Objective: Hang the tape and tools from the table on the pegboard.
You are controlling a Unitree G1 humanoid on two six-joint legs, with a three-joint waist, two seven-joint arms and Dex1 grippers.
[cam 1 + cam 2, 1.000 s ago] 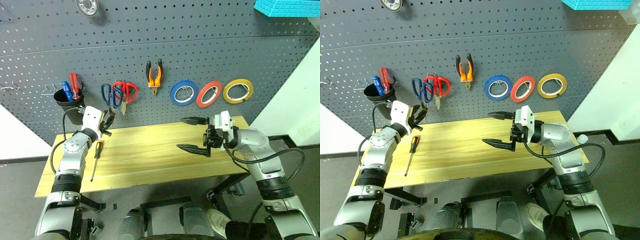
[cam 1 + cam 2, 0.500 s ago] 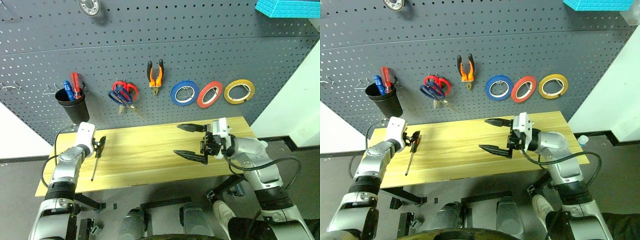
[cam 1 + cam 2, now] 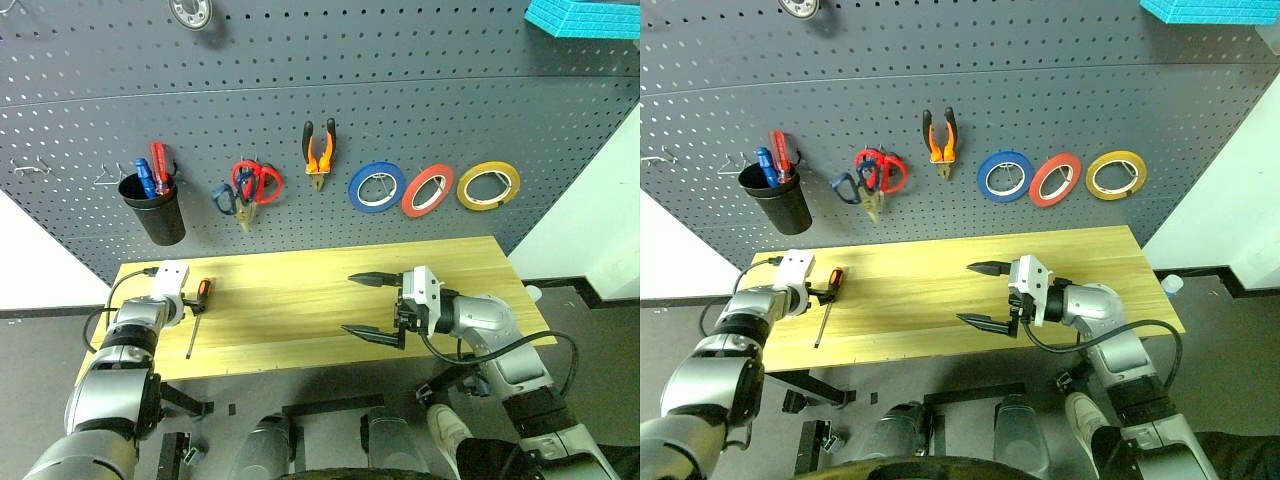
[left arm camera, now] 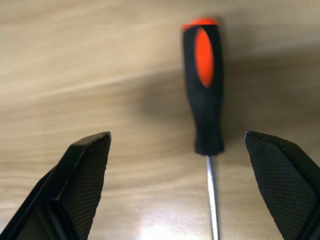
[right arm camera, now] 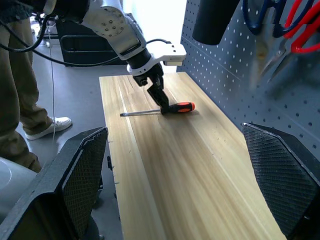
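The orange-and-black screwdriver [image 3: 199, 302] lies on the table [image 3: 300, 300] near its left end. My left gripper [image 4: 176, 136] is open, low over the screwdriver [image 4: 202, 95], whose handle sits between the fingers without touching either. My right gripper [image 3: 347, 303] hangs open and empty over the middle of the table. On the pegboard [image 3: 400, 90] hang the dark-blue scissors [image 3: 222, 197], the orange-and-black pliers [image 3: 318, 155] and the yellow tape [image 3: 488, 185].
Red scissors [image 3: 257, 181] hang beside the blue ones. A black cup [image 3: 155, 210] on the board holds a red and a blue screwdriver. Blue tape [image 3: 376, 186] and red tape [image 3: 427, 190] hang left of the yellow roll. A person's legs [image 5: 20, 90] stand beyond the table's left end.
My left gripper left the blue scissors hanging on the pegboard, came down to the table and opened over the screwdriver. The right gripper sank a little, still open.
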